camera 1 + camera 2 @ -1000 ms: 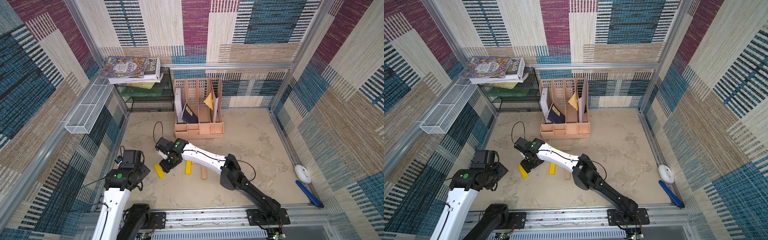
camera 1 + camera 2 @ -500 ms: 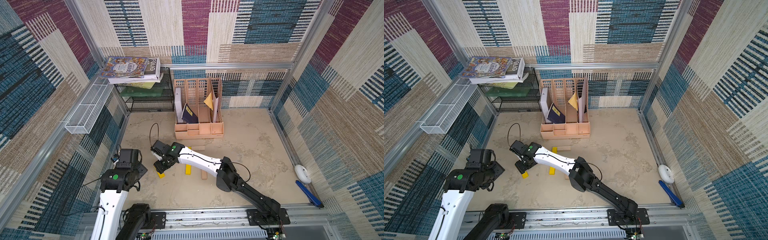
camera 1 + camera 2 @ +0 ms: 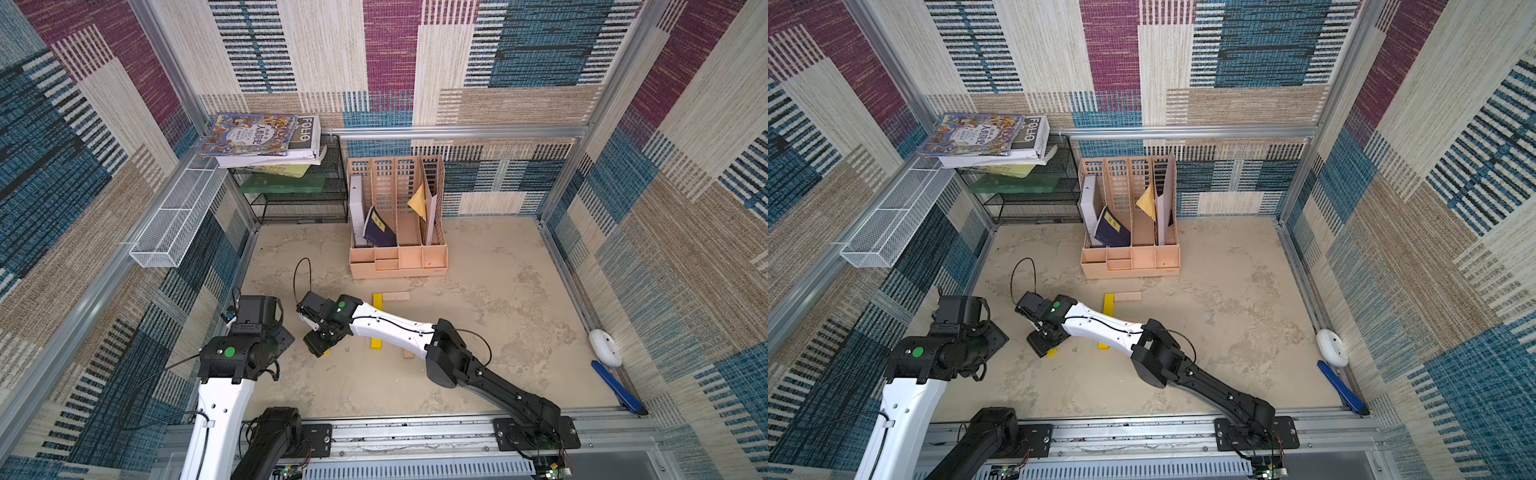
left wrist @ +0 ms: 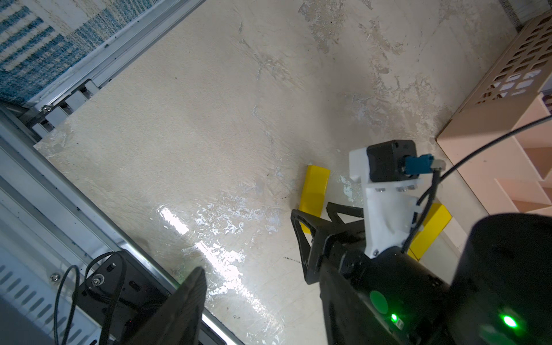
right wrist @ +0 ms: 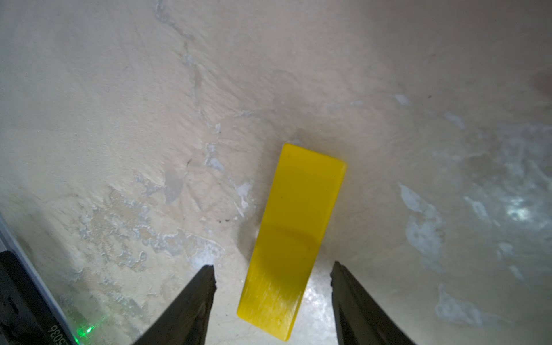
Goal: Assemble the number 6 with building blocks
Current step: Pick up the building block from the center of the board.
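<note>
A loose yellow plank lies flat on the table, and my right gripper hangs open over its near end, one finger on each side with a gap. In both top views only the plank's tip shows under that gripper. Further right, a yellow plank meets a pale wood plank at a corner. Another yellow plank and a pale wood one are partly hidden under the right arm. My left gripper is raised at the table's left side, open and empty.
A peach file organizer stands at the back, with a black mesh rack and books to its left. A white wire basket hangs on the left wall. A white device and a blue tool lie at the right edge.
My right gripper has moved left and toward the front, coming down over the loose yellow plank, which has stayed in place. The left arm has risen slightly.
</note>
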